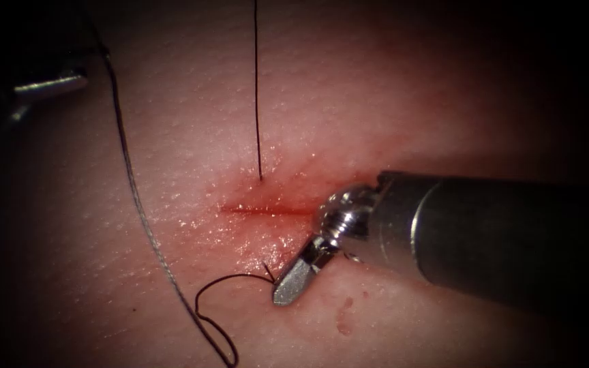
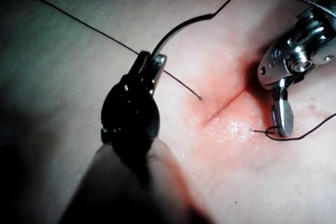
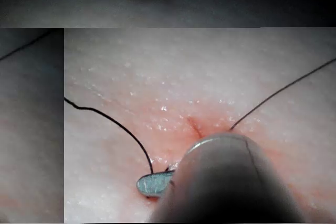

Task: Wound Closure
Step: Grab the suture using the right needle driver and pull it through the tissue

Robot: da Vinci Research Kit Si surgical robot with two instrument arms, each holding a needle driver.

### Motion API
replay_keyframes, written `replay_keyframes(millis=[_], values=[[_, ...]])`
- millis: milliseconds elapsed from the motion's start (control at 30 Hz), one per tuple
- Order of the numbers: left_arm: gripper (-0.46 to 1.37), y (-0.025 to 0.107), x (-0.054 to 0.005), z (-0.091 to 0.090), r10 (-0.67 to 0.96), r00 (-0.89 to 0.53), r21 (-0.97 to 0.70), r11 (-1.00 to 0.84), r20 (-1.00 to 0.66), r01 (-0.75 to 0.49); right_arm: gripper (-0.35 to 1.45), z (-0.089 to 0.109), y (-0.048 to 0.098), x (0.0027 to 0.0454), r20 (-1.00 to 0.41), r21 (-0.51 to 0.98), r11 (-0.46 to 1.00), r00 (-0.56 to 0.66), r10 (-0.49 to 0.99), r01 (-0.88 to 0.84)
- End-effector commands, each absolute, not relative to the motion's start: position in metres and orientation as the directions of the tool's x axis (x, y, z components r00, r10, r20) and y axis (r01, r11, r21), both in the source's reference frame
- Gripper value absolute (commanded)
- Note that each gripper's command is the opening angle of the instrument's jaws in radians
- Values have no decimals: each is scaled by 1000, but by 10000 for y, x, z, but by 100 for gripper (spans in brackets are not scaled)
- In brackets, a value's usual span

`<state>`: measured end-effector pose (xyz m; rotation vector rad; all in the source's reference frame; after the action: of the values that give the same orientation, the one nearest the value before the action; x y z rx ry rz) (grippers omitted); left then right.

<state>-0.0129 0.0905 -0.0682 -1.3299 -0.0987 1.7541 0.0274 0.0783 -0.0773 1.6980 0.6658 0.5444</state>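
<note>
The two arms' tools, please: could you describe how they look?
The right arm's tool has a thick dark grey cylindrical shaft, a shiny rounded steel wrist and a short, flat, silver claw with a blunt tip. The left arm's tool has a dark, bulbous wrist housing on a paler shaft, narrowing to a small claw.

I see the curved needle (image 2: 176, 32) clear of the tissue (image 1: 172, 136), gripped at one end; dark thread (image 1: 257, 88) enters above the short red cut (image 1: 267, 210) and exits below it

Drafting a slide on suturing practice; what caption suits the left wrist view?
Left tool holds the curved needle clear of the tissue; right tool grips thread beside the cut.
</note>
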Motion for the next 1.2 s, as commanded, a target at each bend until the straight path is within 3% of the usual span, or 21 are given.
replay_keyframes(millis=[33,333,967,1000,1033,1200], values=[[-35,905,-129,-682,685,-12,-546,-591,-728,-594,-35,-773,783,274,8,976,-164,729,684,143],[-35,901,-147,-684,663,-43,-557,-660,-748,-504,-35,-773,783,274,8,976,-164,729,684,143],[-35,905,-132,-686,655,-43,-555,-671,-755,-491,-35,-772,782,277,4,977,-160,738,675,141],[-35,905,-132,-686,655,-43,-555,-672,-755,-491,-35,-772,782,278,-23,978,-140,742,671,156],[-35,905,-131,-686,653,-40,-554,-671,-756,-493,-35,-770,783,280,-290,938,54,687,666,343],[-35,904,-132,-685,655,-35,-557,-668,-755,-494,-35,-770,789,283,-511,839,224,573,640,496]])
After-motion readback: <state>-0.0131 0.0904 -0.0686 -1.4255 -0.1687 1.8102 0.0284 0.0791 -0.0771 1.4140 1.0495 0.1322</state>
